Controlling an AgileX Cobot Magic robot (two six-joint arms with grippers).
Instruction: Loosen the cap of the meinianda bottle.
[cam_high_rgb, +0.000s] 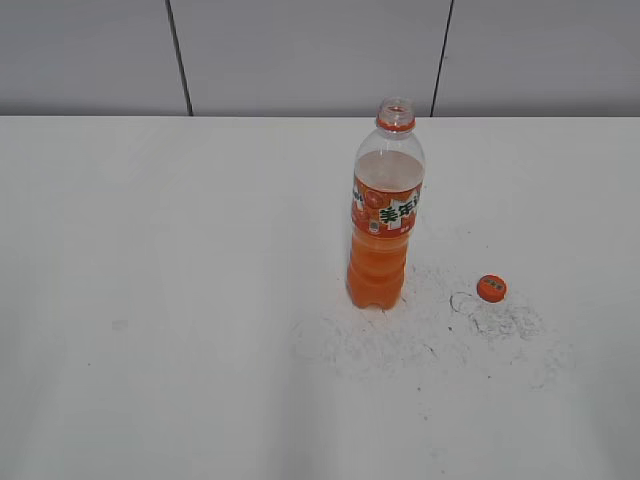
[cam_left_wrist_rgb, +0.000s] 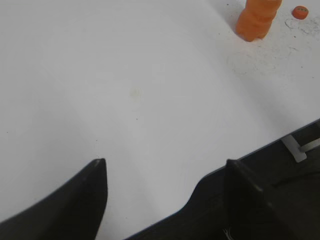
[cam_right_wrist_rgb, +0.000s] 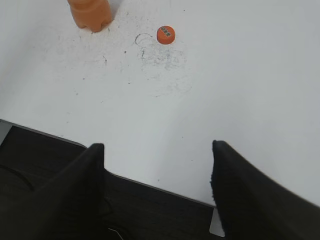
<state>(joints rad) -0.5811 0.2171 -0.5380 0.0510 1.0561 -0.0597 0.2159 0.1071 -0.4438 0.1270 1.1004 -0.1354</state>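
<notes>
The meinianda bottle (cam_high_rgb: 384, 215) stands upright on the white table with its neck open and no cap on it. Its orange base also shows in the left wrist view (cam_left_wrist_rgb: 257, 19) and the right wrist view (cam_right_wrist_rgb: 90, 14). The orange cap (cam_high_rgb: 491, 288) lies on the table to the bottle's right, apart from it; it also shows in the right wrist view (cam_right_wrist_rgb: 165, 34) and the left wrist view (cam_left_wrist_rgb: 299, 12). My left gripper (cam_left_wrist_rgb: 165, 162) is open and empty near the table's front edge. My right gripper (cam_right_wrist_rgb: 157, 147) is open and empty over the front edge. Neither gripper shows in the exterior view.
The white table (cam_high_rgb: 160, 300) has grey scuff marks (cam_high_rgb: 430, 330) around the bottle and cap. A dark table edge (cam_right_wrist_rgb: 150, 200) runs below both grippers. A grey panelled wall (cam_high_rgb: 300, 50) stands behind the table.
</notes>
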